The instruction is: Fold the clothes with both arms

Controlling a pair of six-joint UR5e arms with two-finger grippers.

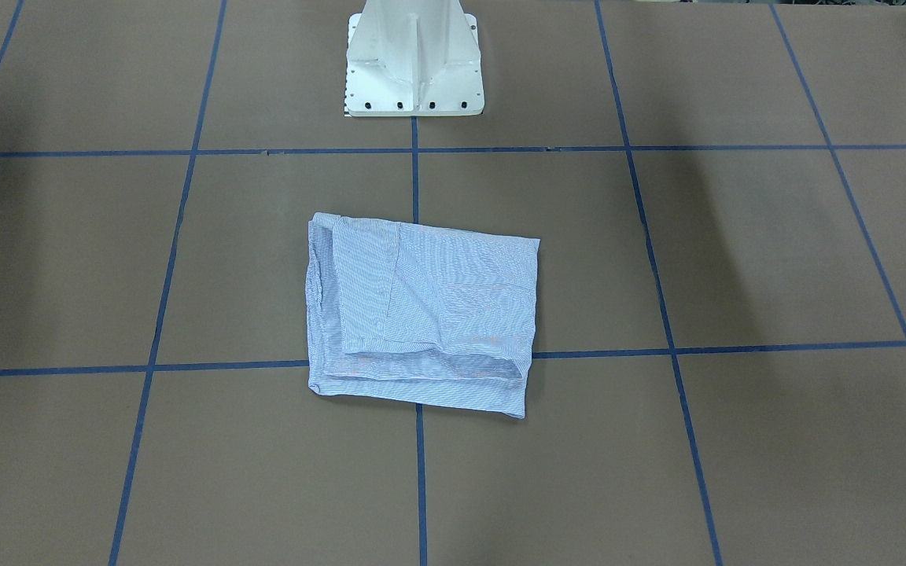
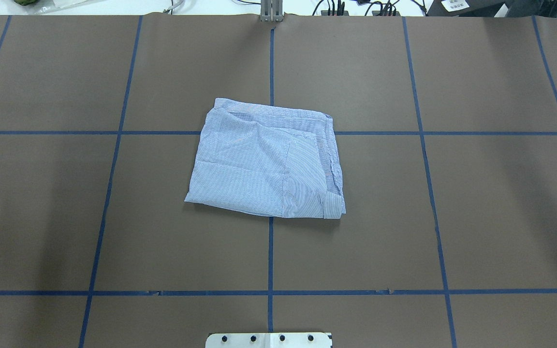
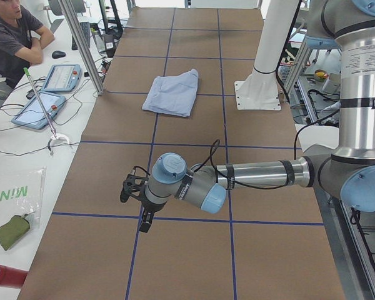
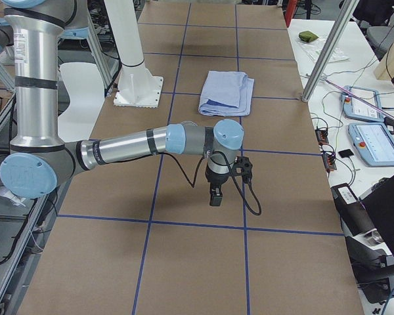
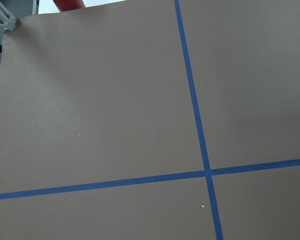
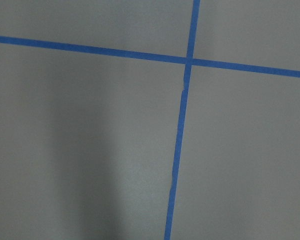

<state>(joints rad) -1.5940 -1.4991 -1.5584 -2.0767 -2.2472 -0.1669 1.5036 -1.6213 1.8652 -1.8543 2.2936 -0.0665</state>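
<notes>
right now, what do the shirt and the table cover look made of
Shirt: thin woven cloth, probably cotton or a blend, matte; the fine stripes, soft creases and limp folded layers suggest it. Table cover: looks like brown paper or thin card, matte and flat; its far edge ends cleanly like a sheet. Grid lines: likely blue tape.

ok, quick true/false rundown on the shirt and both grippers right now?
1. The shirt lies folded into a compact rectangle on the table. True.
2. The left gripper is holding the shirt. False: it hangs over bare table, well away from the shirt.
3. Neither wrist view shows the shirt. True: both show mostly the brown surface and blue tape.
4. The shirt sits wholly inside one taped square. False: tape lines run under it from all four sides.
5. The right gripper is off the shirt, above the table. True.
</notes>
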